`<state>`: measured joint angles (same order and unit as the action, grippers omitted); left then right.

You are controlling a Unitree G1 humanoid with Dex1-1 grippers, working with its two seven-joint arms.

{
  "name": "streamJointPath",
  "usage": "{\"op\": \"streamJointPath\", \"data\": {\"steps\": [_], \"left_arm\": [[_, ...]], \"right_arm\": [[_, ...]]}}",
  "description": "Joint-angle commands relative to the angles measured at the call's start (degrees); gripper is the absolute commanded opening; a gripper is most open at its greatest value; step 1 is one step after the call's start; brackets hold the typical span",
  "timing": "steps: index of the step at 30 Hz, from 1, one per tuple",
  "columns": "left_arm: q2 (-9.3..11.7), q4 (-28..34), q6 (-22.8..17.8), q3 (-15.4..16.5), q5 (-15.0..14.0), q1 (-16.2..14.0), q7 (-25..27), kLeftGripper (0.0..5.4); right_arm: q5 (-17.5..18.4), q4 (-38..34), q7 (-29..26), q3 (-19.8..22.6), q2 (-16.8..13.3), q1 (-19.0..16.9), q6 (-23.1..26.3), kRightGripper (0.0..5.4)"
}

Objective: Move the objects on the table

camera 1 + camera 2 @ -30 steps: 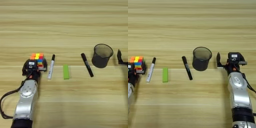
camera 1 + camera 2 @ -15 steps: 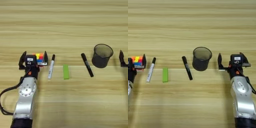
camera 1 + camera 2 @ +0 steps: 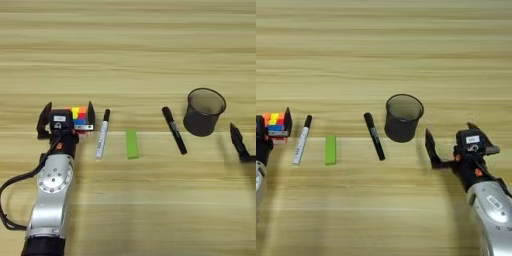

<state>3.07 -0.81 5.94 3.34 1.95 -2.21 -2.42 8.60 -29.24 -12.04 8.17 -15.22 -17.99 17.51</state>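
The multicolour puzzle cube [image 3: 78,115] rests on the table [image 3: 130,60] at the left. My left gripper [image 3: 68,114] is open around it, one black finger on each side, and the cube sits closer to the right finger. Right of the cube lie the white marker with black cap [image 3: 102,135], the small green bar [image 3: 131,144] and the all-black marker [image 3: 174,130]. My right gripper [image 3: 452,140] is open low over the table, just right of and nearer than a black mesh cup, with nothing between its fingers.
A black mesh cup [image 3: 403,118] stands upright between the all-black marker and my right gripper. A black cable [image 3: 15,185] loops beside my left forearm. Bare wood stretches across the far half of the table.
My left gripper's fingers have spread apart from the cube, which stays in place. My right gripper has moved nearer to me, beside the cup, and turned a little.
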Motion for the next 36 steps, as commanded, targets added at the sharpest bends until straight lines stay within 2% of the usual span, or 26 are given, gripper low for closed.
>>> {"op": "streamJointPath", "data": {"steps": [1, 4, 7, 13, 23, 30, 36], "left_arm": [[0.07, -0.62, -0.18, 0.30, 0.26, 0.69, -0.41, 5.38], [0.07, -0.73, -0.19, 0.28, 0.28, 0.76, -0.37, 5.38], [0.00, -0.77, -0.24, 0.25, 0.32, 0.81, -0.36, 5.38], [-0.14, -0.80, -0.29, 0.10, 0.46, 0.86, -0.48, 5.38], [-0.38, -0.64, -0.41, -0.18, 0.63, 0.86, -0.66, 5.38], [-0.35, -0.16, -0.67, -0.30, 0.56, 0.72, -0.92, 5.38], [-0.20, 0.10, -0.83, -0.17, 0.42, 0.62, -0.96, 5.38]], "right_arm": [[-0.92, -0.75, -1.11, -4.31, 0.81, -3.11, 0.17, 5.40], [-1.87, -0.94, -1.40, -7.28, 1.07, -4.25, -0.54, 5.40], [-4.16, -0.24, -2.15, -10.36, 0.07, -4.55, -1.82, 5.40], [-5.46, 1.43, -3.29, -12.98, -0.13, -3.45, -2.09, 5.40], [-7.59, 6.72, -3.30, -17.91, 1.68, 0.06, -2.78, 5.40], [-8.46, 10.48, -3.09, -19.89, 3.32, 2.67, -3.48, 5.40], [-9.47, 12.93, -2.25, -21.39, 5.12, 5.50, -2.10, 5.40]]}}
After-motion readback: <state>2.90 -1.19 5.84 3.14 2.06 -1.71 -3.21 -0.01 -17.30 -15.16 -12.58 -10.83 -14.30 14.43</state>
